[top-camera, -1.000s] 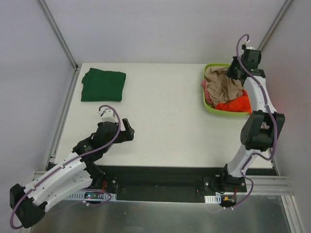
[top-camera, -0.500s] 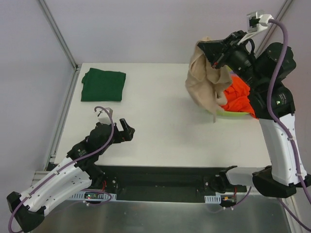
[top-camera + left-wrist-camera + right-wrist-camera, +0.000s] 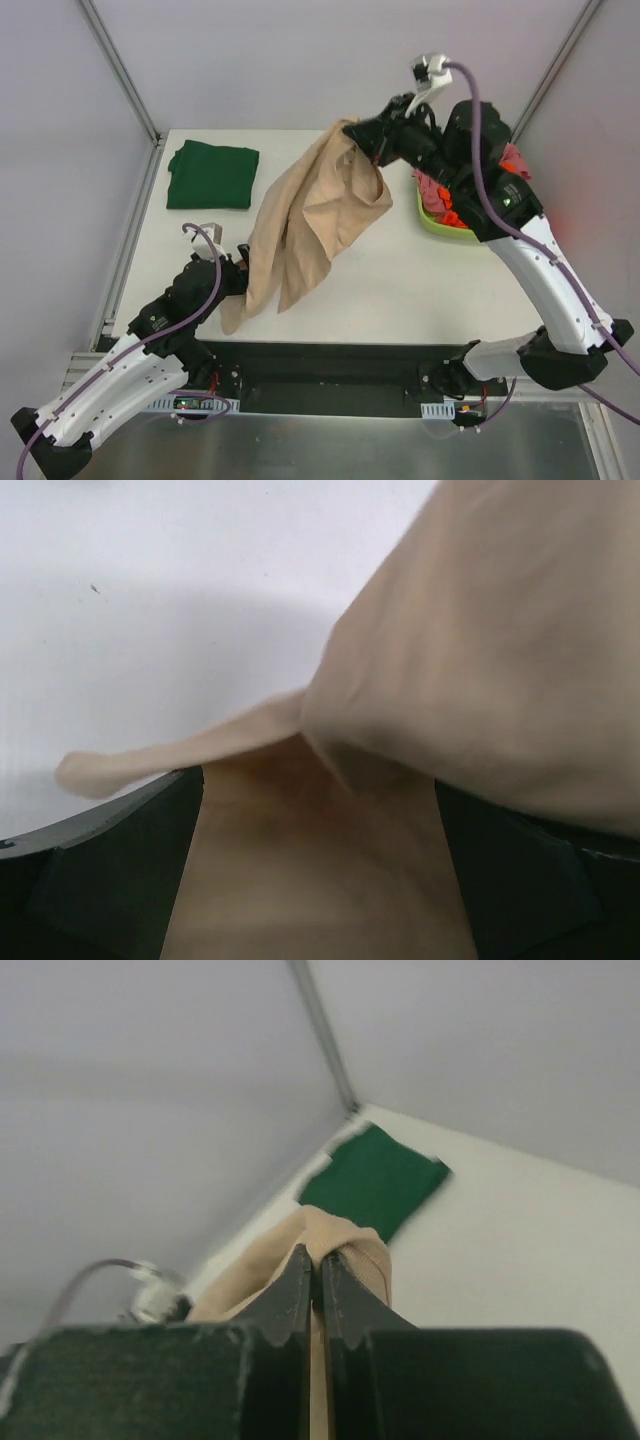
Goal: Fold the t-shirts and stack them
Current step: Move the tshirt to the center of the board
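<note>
**1. Right pincer**: raised high above the table, its 2 fingers pressed together. It pinches a bunched fold at the top of the beige shirt.

**2. Beige shirt**: 1 piece, unfolded. It slants down to the left from the right pincer in long loose folds and widens below it. The lowest end trails down to the left pincer at the near edge of the table. In the right wrist view a small hump of the cloth shows just past the fingertips.

**3. Left pincer**: low over the table and partly hidden behind the hanging cloth. Its jaws stand wide apart and grip nothing. In the left wrist view the shirt drapes across and between the 2 fingers, with 1 thin corner of cloth pointing out to the side.

**4. Green shirt**: 1 piece, folded into a flat rectangle. It lies on the far left corner of the table, beyond the left pincer and well apart from the right one.

**5. Basket**: lime green, just beside and below the right pincer, mostly hidden by that arm. Orange cloth shows inside it.
</note>
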`<action>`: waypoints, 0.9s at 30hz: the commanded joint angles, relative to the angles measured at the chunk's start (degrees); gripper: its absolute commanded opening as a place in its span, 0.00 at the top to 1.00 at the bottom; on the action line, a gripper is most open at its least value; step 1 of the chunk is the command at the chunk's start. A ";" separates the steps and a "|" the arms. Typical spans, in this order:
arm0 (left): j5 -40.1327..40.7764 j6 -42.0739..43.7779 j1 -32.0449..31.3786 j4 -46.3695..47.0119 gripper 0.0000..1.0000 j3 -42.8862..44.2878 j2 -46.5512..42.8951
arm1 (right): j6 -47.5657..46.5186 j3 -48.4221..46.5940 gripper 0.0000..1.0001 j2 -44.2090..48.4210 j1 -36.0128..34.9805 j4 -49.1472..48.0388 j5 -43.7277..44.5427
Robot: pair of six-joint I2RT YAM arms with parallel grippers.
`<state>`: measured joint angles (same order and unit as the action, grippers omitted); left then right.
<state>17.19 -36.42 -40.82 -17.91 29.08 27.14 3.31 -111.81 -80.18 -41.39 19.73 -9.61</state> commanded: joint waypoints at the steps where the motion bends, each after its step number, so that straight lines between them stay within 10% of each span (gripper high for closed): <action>1: 2.67 -0.31 0.04 0.51 0.01 -1.04 -1.73 | -2.87 18.68 0.99 12.39 0.78 -2.94 25.12; 5: 4.08 -0.75 0.04 0.25 0.01 -0.87 -0.51 | -1.39 34.96 0.95 17.86 5.42 2.13 34.82; 8: 5.83 -1.98 0.04 -0.80 0.01 0.01 2.21 | 1.08 39.90 0.30 17.78 10.08 9.00 34.65; 10: 7.15 -3.73 0.04 -2.82 0.01 0.97 4.58 | 1.35 42.45 0.06 17.69 10.62 12.25 36.84; 27: -8.31 -12.88 0.12 -6.61 0.07 -5.78 7.50 | 7.59 77.52 0.04 42.64 10.62 2.52 21.74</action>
<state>14.81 -47.20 -40.82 -23.24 26.94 37.47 9.72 -37.89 -41.87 -30.63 28.80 17.78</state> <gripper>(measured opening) 0.937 0.960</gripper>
